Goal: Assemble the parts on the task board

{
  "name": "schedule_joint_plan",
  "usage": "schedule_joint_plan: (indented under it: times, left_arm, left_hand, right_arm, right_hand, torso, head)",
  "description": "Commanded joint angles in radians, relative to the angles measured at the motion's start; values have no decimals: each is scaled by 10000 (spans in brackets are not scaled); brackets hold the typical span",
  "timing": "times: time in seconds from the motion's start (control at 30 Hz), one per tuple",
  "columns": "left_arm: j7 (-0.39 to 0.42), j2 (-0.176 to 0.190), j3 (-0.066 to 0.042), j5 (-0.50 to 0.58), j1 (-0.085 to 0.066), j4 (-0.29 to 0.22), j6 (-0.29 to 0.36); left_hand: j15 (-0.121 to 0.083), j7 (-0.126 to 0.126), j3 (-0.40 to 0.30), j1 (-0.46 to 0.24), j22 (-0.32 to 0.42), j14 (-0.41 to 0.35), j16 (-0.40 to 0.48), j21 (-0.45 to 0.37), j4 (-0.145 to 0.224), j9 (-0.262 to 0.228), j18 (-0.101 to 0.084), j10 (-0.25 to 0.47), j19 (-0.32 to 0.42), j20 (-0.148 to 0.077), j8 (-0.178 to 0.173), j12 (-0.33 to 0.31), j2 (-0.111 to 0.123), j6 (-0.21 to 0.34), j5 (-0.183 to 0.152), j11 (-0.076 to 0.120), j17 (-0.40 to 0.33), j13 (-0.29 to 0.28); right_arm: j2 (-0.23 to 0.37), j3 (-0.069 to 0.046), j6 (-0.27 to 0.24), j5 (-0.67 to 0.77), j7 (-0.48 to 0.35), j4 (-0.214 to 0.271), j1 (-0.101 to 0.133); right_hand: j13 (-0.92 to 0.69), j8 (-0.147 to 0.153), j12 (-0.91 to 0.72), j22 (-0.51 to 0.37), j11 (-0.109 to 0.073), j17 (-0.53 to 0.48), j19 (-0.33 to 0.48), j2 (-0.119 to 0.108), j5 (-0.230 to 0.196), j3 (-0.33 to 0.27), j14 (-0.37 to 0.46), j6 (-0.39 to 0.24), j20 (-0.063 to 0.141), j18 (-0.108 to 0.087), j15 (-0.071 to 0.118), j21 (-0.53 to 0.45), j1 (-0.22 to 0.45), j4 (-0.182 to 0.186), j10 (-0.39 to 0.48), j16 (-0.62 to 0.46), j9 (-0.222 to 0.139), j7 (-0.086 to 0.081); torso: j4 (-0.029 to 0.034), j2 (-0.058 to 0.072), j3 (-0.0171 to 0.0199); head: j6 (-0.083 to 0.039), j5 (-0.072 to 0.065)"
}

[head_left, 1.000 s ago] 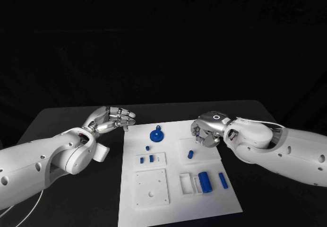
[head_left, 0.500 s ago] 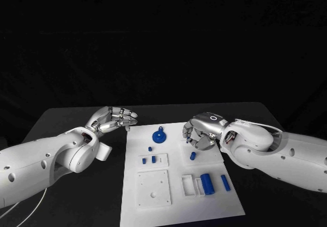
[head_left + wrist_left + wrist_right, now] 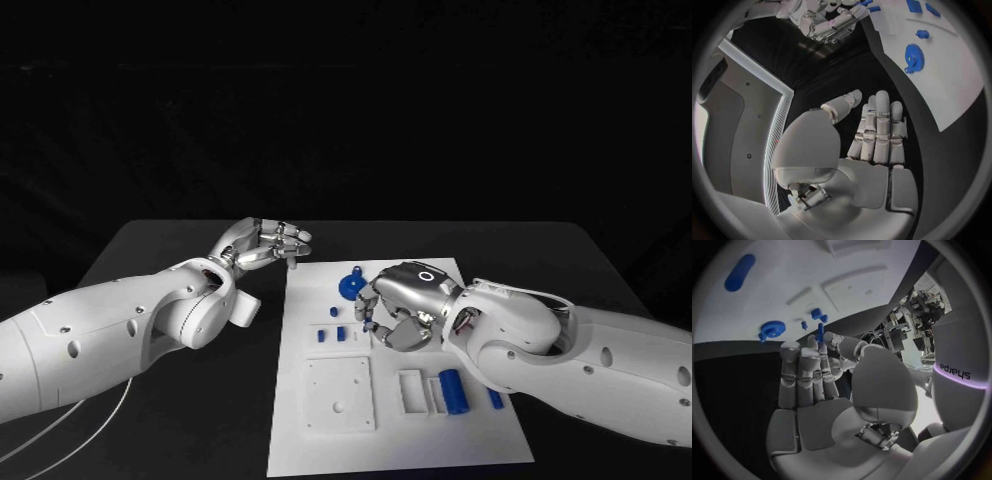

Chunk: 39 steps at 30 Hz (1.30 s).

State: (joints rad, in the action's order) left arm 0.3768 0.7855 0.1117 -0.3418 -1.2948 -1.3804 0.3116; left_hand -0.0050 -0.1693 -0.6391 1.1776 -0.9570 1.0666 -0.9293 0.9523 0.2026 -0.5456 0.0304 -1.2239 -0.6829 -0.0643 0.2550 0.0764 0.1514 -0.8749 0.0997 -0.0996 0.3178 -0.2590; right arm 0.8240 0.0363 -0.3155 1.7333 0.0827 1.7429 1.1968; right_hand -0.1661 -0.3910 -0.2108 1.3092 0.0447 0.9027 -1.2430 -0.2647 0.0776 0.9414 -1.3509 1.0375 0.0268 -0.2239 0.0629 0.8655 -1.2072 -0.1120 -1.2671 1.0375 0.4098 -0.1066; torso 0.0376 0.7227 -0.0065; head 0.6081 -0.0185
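the right hand (image 3: 811, 385) pinches a small blue peg (image 3: 820, 333) at its fingertips, above the board (image 3: 433, 440) near the gear (image 3: 349, 287). the left hand (image 3: 264, 243) hovers just off the board, fingers loosely curled, holding nothing. most parts lie loose; assembly looks barely begun.

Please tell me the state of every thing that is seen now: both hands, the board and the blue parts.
right hand: over the board, pinches a small blue peg at its fingertips.
left hand: holds nothing, fingers together, beside the board's far left corner.
task board: lies flat on the table.
blue gear: lies flat on the board's far end.
large blue cylinder: lies on its side by a white block.
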Motion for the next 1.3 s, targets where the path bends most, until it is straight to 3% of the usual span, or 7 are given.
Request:
schedule_joint_plan:
  times: [0.03,0.27,0.67,1.3]
  left_arm:
    - [-16,-105,-6,144,1,29,251]
    - [-49,-197,-3,151,3,113,266]
    - [-60,-239,-1,154,8,118,232]
    - [-112,-243,-1,154,13,110,212]
  left_hand:
    - [1,15,22,-81,-4,88,50,-37,29,12,-16,17,-82,-379,57,-48,-65,75,-5,-6,16,-16]
    - [0,17,21,-84,-6,91,57,-39,26,13,-16,16,-85,-380,60,-48,-76,74,-6,-5,23,-17]
    - [0,17,22,-89,-9,94,68,-42,27,16,-15,20,-87,-381,63,-50,-80,76,-9,-5,33,-17]
    - [1,10,24,-100,-14,100,84,-47,25,24,-14,30,-94,-382,58,-55,-94,97,-10,-8,51,-16]
  right_arm:
    - [-199,94,144,518,-76,45,-104]
    - [-429,374,310,786,-57,104,-320]
    - [-527,452,470,1083,2,66,-615]
    - [-442,527,751,1118,113,62,-704]
  right_hand:
    - [-19,-17,30,177,-56,-16,6,9,50,-20,193,27,87,-379,103,54,-33,20,-381,65,9,-2]
    - [-26,-14,39,177,-55,-24,8,19,58,-36,195,25,89,-379,102,56,-31,10,-381,68,10,-3]
    - [-38,-11,51,176,-55,-37,13,32,70,-57,198,25,91,-379,102,58,-30,-8,-383,72,12,-3]
    - [-53,-9,65,175,-56,-53,19,49,82,-83,199,27,92,-379,103,62,-24,-29,-390,81,16,-2]
  torso:
    - [-9,-88,-35]
    - [-6,-123,-49]
    - [1,-99,-31]
    - [2,-100,-47]
  head:
    - [91,161]
    - [215,345]
    - [442,740]
    - [546,776]
